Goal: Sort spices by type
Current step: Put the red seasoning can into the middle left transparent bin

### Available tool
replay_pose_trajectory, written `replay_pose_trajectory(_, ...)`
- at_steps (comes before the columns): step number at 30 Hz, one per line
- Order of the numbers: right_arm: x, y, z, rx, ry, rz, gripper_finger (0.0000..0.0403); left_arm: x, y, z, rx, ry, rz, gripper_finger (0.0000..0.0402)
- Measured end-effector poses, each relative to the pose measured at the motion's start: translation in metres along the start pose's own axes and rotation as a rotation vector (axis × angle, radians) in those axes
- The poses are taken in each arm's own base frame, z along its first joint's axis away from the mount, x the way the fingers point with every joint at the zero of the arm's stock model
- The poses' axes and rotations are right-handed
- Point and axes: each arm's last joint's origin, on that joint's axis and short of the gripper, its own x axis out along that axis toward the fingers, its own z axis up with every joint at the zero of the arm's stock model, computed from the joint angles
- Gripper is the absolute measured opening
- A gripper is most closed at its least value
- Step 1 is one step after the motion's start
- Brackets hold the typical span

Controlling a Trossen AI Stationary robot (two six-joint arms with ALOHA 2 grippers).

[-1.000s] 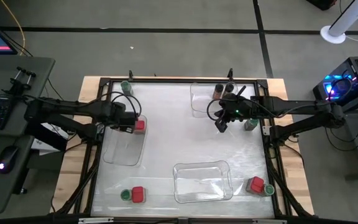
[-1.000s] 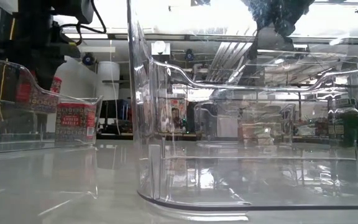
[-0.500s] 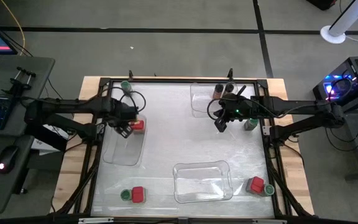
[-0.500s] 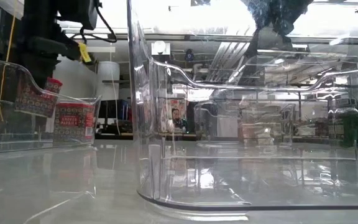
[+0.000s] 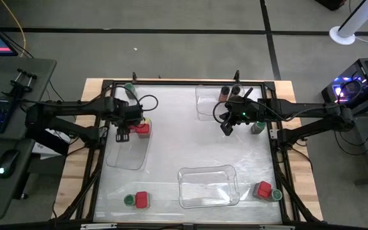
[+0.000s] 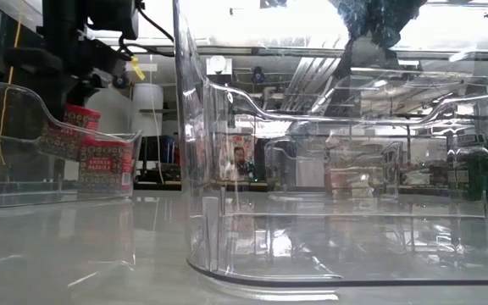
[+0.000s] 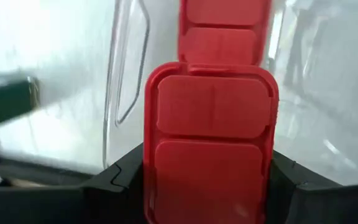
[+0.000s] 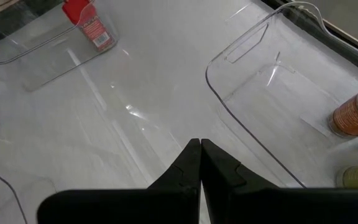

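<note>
High view: left end effector (image 5: 122,133) clamps a red spice box (image 5: 140,128) over the clear tray (image 5: 128,160) at nine o'clock. Right end effector (image 5: 227,130), fingers together, waits at two o'clock. Left wrist view: the glossy square-lidded box (image 7: 210,149) should be lowered upright beside its twin (image 7: 221,25) before release

Bright overhead glare on the glossy table (image 5: 190,147), blurred red box (image 7: 209,143) up close
</note>
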Motion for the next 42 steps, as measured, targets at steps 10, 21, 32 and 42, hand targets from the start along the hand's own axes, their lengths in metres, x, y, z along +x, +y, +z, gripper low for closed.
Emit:
replay_pose_trajectory(10, 0.0, 0.0, 0.0, 0.0, 0.0, 0.0, 0.0, 0.0, 0.0, 0.001, 0.201, -0.012, 0.003, 0.0199)
replay_pose_trajectory(21, 0.0, 0.0, 0.0, 0.01, 0.0, 0.0, 0.0, 0.0, 0.001, 0.004, 0.19, -0.043, 0.009, 0.0256)
replay_pose_trajectory(32, 0.0, 0.0, 0.0, 0.022, 0.0, 0.0, 0.0, -0.035, 0.011, 0.01, 0.044, -0.119, 0.122, 0.0257)
replay_pose_trajectory(42, 0.0, 0.001, 0.001, 0.048, 0.0, 0.026, 0.0, -0.061, -0.016, 0.007, -0.113, -0.313, -0.161, 0.0094)
